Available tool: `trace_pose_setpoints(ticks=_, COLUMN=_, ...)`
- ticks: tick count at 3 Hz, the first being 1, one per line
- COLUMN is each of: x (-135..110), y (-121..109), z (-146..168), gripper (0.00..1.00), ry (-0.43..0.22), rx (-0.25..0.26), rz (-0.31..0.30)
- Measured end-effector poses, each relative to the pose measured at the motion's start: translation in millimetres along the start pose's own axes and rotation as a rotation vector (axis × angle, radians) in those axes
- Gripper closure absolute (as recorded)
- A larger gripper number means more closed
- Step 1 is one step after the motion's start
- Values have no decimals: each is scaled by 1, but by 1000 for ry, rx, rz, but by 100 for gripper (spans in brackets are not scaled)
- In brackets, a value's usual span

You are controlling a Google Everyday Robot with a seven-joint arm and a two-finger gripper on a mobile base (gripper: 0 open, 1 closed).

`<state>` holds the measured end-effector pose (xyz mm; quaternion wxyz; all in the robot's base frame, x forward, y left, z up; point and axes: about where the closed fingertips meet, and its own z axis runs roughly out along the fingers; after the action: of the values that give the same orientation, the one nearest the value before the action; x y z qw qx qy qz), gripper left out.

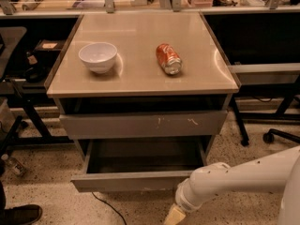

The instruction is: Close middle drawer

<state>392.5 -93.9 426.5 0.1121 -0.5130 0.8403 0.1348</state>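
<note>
The middle drawer (133,181) stands pulled out below the table top, with its plain grey front facing me and its grey inner tray (145,155) showing. Above it is the grey drawer front with white scratch marks (140,124), which is pushed in. My gripper (174,215) is at the bottom edge of the camera view, just below and in front of the right end of the middle drawer's front. The white arm (243,177) reaches in from the right. Most of the gripper is cut off by the bottom edge of the view.
A white bowl (98,56) and an orange soda can (168,58) lying on its side rest on the table top (140,78). A cable lies on the floor under the drawer. Chair legs with a wheel (268,136) stand at the right, and a shoe (21,214) is at the bottom left.
</note>
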Motion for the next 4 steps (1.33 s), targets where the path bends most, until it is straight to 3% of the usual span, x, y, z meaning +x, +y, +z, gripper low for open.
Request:
trace_pose_setpoints(ticks=3, x=-5, y=-4, z=2, gripper=88, ry=-4, rx=6, rz=-7)
trace_pose_setpoints(ticks=4, x=-18, y=-20, z=4, gripper=100, ry=-22, rx=29, rz=-16)
